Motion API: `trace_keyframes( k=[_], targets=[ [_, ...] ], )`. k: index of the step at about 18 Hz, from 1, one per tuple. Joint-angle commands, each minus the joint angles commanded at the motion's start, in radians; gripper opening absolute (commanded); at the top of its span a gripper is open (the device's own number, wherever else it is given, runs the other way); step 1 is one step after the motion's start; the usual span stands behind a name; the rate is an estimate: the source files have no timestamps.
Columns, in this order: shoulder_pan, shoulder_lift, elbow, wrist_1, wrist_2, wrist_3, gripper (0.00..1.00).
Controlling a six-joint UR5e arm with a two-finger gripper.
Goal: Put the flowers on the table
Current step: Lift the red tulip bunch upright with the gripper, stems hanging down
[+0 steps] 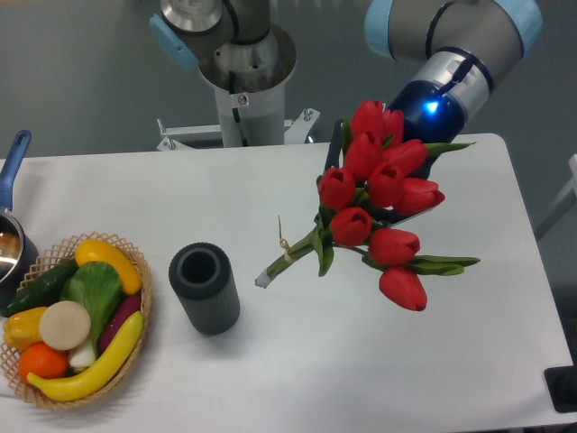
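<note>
The flowers (379, 203), a bunch of red tulips with green leaves, hang tilted over the right half of the white table (297, 379). Their tied stems (287, 257) point down to the lower left, with the stem end well above the table top. My gripper (362, 180) comes in from the upper right below its blue-lit wrist (433, 106). It is mostly hidden behind the tulip heads. Only dark finger parts show at the bunch's edges, and the jaws appear closed on the bunch.
A dark grey ribbed vase (205, 287) stands upright left of the stem end. A wicker basket (135, 271) of fruit and vegetables sits at the front left. A pot with a blue handle (11, 180) is at the left edge. The arm's base (243, 81) stands behind the table.
</note>
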Motion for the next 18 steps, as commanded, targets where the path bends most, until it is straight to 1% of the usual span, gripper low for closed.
trace_keyframes(
  k=[5,9,13,16,18],
  targets=[
    [-0.002,0.006,0.000,0.000,0.100,0.038,0.37],
    [0.002,0.015,0.005,0.000,0.188,0.044,0.37],
    [0.000,0.026,0.012,-0.002,0.339,0.098,0.37],
    [-0.003,0.034,0.009,-0.003,0.391,0.129,0.37],
    [-0.006,0.037,0.008,-0.003,0.449,0.153,0.37]
  ],
)
